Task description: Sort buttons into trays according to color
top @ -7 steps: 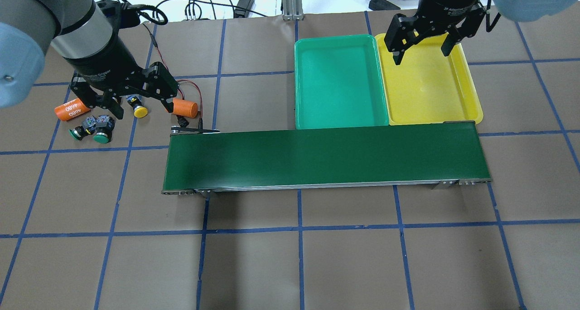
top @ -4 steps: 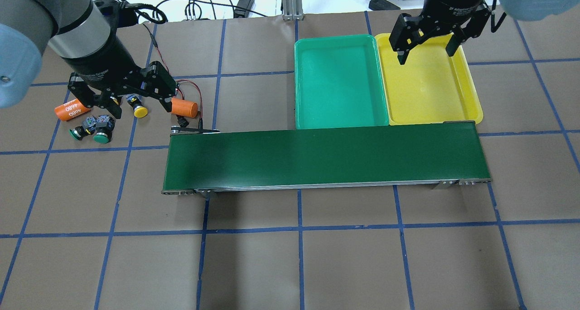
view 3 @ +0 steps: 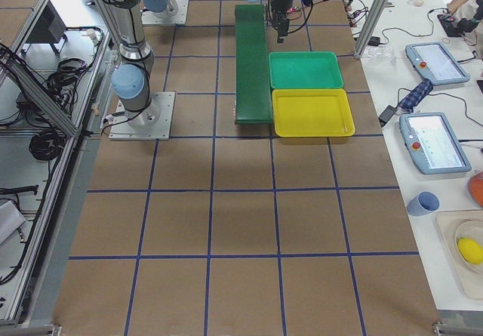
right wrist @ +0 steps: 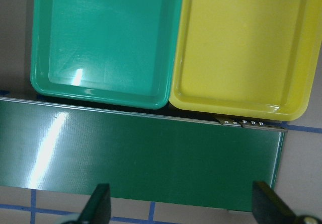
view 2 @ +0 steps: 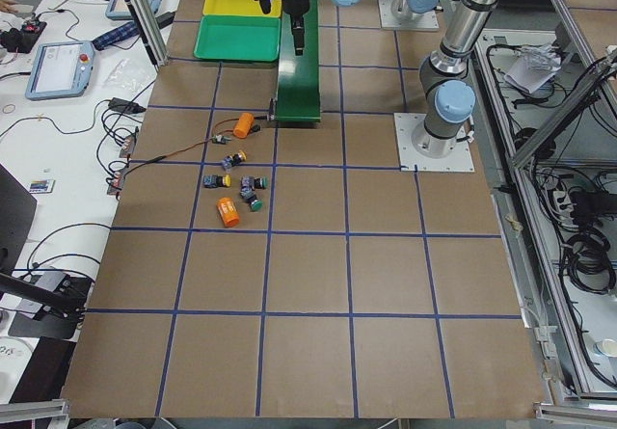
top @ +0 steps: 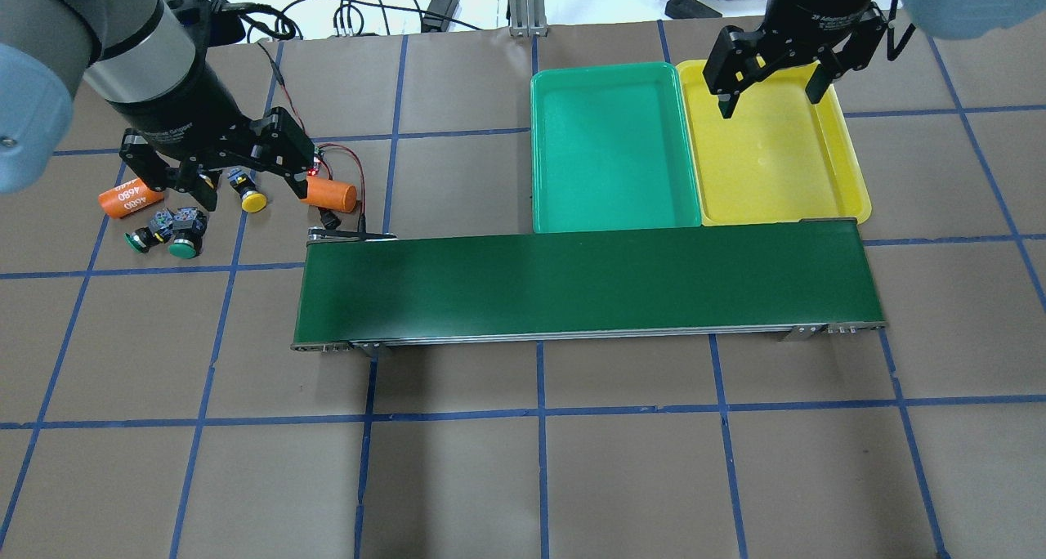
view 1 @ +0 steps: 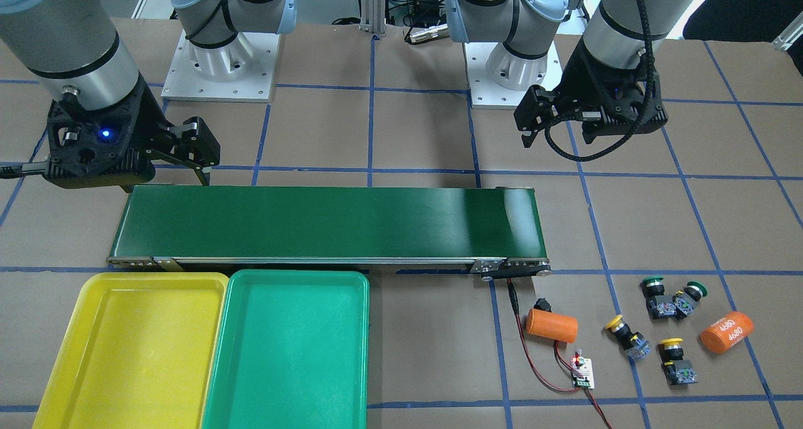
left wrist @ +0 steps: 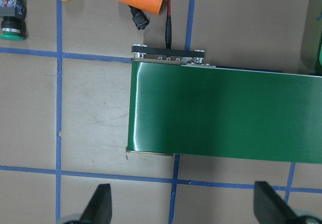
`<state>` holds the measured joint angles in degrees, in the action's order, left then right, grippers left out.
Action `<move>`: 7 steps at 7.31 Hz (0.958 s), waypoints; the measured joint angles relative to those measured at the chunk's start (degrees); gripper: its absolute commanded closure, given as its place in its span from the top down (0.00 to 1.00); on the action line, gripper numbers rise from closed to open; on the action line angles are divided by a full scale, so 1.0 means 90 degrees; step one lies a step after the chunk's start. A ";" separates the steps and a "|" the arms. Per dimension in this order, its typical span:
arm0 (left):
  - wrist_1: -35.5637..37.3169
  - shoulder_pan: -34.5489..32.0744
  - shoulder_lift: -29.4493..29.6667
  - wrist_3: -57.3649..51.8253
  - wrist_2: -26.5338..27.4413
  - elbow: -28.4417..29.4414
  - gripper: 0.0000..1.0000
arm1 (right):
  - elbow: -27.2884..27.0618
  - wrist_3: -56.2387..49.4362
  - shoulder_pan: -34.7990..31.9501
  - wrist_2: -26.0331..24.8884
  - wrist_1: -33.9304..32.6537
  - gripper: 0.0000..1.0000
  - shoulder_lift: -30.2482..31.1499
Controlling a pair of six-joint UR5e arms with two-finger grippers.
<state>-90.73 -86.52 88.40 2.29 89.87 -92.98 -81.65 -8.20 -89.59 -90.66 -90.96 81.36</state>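
Two green buttons (top: 185, 248) (view 1: 652, 286) and two yellow buttons (top: 255, 202) (view 1: 671, 342) lie loose on the table, left of the conveyor in the overhead view. There, one yellow button is partly hidden under a finger. My left gripper (top: 252, 195) hovers open above the belt's left end, holding nothing; its wrist view shows wide-spread fingertips (left wrist: 100, 204) over the belt's end. The green tray (top: 613, 146) and the yellow tray (top: 776, 167) sit side by side behind the belt, both bare. My right gripper (top: 770, 105) hangs open over the belt's right end.
A long dark green conveyor belt (top: 584, 285) crosses the middle of the table. Two orange cylinders (top: 129, 199) (top: 331, 193) lie among the buttons. A small circuit board (view 1: 582, 372) with red wires sits near the belt's end. Cables lie beyond the far edge.
Both grippers have drifted slightly: the left one a little toward the far side, the right one a little to the right. Both stay open. The buttons have not moved.
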 measured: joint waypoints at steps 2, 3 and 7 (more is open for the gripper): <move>-0.0007 0.0010 -0.0008 -0.0003 0.0012 0.0000 1.00 | -0.0016 0.0003 0.0008 -0.0021 -0.0006 1.00 0.0021; -0.0013 0.0054 -0.0027 -0.0009 0.0005 0.0001 1.00 | -0.0016 0.0008 -0.0006 -0.0029 -0.0005 1.00 0.0036; 0.0721 0.0974 0.0248 0.0009 0.0004 -0.0026 1.00 | 0.0019 -0.0017 0.0008 -0.0052 0.0006 1.00 0.0087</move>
<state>-84.24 -77.75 90.63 2.37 89.91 -93.22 -81.48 -8.35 -89.51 -91.13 -90.91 82.14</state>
